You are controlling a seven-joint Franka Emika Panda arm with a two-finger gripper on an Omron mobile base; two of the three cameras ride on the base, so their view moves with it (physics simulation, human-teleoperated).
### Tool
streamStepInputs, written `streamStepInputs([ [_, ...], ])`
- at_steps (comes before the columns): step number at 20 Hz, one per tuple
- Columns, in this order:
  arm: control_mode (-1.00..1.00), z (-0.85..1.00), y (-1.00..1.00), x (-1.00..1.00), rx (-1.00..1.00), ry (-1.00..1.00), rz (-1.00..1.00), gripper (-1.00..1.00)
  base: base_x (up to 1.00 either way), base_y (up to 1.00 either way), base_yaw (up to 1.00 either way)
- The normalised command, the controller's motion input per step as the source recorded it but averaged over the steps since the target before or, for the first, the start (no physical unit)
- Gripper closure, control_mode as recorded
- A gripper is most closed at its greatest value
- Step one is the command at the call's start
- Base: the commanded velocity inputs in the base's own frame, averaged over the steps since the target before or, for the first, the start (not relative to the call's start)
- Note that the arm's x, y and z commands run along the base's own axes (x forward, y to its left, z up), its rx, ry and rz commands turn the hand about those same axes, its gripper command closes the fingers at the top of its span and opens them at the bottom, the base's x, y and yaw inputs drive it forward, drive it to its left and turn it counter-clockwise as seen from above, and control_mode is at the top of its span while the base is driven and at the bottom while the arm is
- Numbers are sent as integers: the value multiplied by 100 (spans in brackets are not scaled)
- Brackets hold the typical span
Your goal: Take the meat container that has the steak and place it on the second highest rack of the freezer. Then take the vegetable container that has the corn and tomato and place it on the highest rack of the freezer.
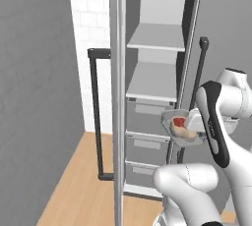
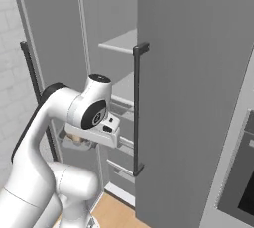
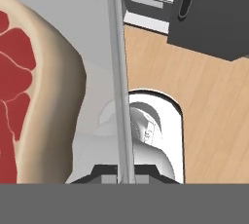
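Observation:
My gripper (image 1: 191,125) is shut on the rim of the clear meat container (image 1: 181,130), holding it in the air in front of the open freezer (image 1: 156,87). The steak (image 1: 181,127) lies inside the container, and in the hand view the steak (image 3: 29,96) looms large on the left, behind the thin container rim (image 3: 119,72) that the gripper (image 3: 119,176) pinches. The container hangs at the height of the top drawer, just below the second highest rack (image 1: 152,83). Above that is the highest rack (image 1: 157,38). The corn and tomato container is out of view.
The freezer door (image 1: 44,97) stands open on the left with its dark bar handle (image 1: 96,112). Three grey drawers (image 1: 145,146) sit under the shelves. A closed grey door (image 2: 193,98) with a bar handle (image 2: 136,108) is on the right. Wooden floor (image 1: 78,185) lies below.

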Motion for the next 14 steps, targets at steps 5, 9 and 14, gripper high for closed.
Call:
streamStepInputs([
  [5,100,0,0,0,0,0,0,100,41,17,-29],
  [9,100,0,0,0,0,0,0,100,43,17,-20],
  [14,100,0,0,0,0,0,0,100,31,2,-5],
])
